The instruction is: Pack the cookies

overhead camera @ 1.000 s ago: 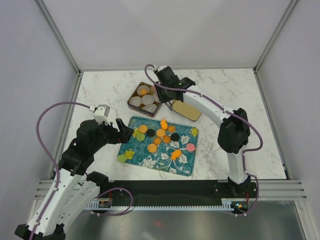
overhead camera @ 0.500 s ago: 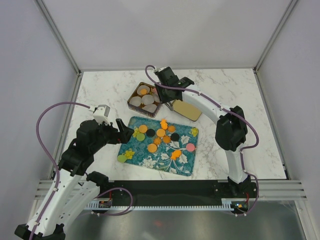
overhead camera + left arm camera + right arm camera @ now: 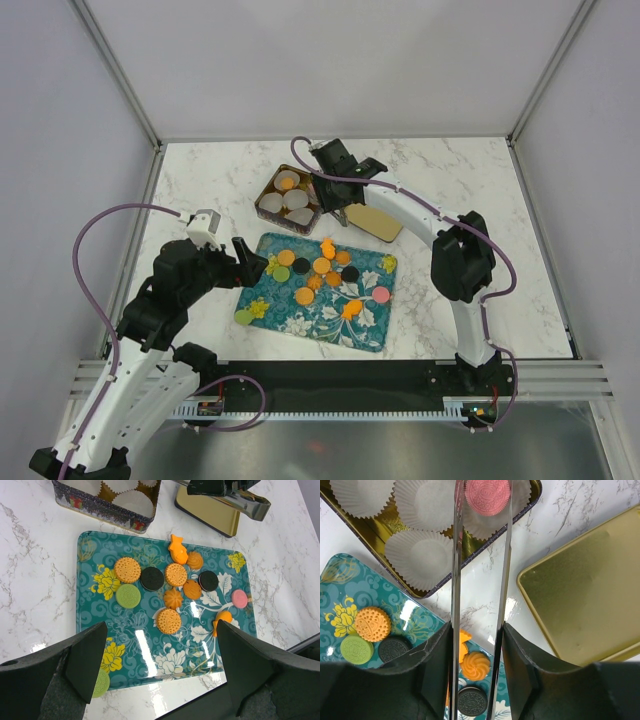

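Note:
Several cookies (image 3: pixel 176 574), mostly orange with black, green and one pink (image 3: pixel 239 598), lie on the teal floral tray (image 3: pixel 365 335). My right gripper (image 3: pixel 477 630) holds metal tongs (image 3: pixel 455 580). The tong tips pinch a pink cookie (image 3: pixel 487 496) above a white paper cup in the open tin (image 3: pixel 410 587). In the top view the right gripper (image 3: pixel 335 172) is at the tin's (image 3: pixel 262 208) right edge; an orange cookie (image 3: pixel 287 182) sits in the tin. My left gripper (image 3: pixel 160 672) is open and empty over the tray's near edge, seen at the tray's left side in the top view (image 3: pixel 250 262).
The tin's gold lid (image 3: pixel 375 222) lies upside down on the marble right of the tin, behind the tray; it shows in the right wrist view (image 3: pixel 580 590) too. White paper cups (image 3: pixel 422 560), some of them empty, fill the tin. Enclosure walls surround the table.
My right gripper with the tongs has moved slightly lower, and its elbow has moved a little. The left arm has not moved.

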Available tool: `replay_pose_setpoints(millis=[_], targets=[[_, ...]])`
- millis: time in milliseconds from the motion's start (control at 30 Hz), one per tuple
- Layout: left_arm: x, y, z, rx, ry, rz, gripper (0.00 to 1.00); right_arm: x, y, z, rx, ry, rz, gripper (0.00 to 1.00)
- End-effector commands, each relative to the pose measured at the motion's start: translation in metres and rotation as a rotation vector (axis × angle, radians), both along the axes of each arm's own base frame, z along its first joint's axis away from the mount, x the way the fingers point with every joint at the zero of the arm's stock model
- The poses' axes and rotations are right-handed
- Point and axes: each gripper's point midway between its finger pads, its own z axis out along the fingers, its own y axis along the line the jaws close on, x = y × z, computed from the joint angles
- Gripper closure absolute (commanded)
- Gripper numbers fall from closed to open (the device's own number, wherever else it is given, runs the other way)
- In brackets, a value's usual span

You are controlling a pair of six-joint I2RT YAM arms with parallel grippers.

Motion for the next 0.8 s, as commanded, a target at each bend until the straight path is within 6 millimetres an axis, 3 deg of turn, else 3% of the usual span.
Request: replay_pose_setpoints(millis=[0,433,633,767], targets=[[0.003,0.0,0.004,0.023,-0.036,-0.016,0.02,0.006,-0.001,0.04,0.049,-0.088,-0.002,0.49],[0.004,0.0,0.003,0.023,-0.034,-0.016,0.02,0.005,0.0,0.048,0.063,-0.096,0.007,0.45],[0.003,0.0,0.004,0.022,-0.037,-0.012,0.02,-0.003,0.002,0.089,0.137,-0.141,0.028,0.48],[0.003,0.001,0.005,0.021,-0.042,-0.01,0.02,-0.026,-0.001,0.124,0.191,-0.172,0.061,0.48]])
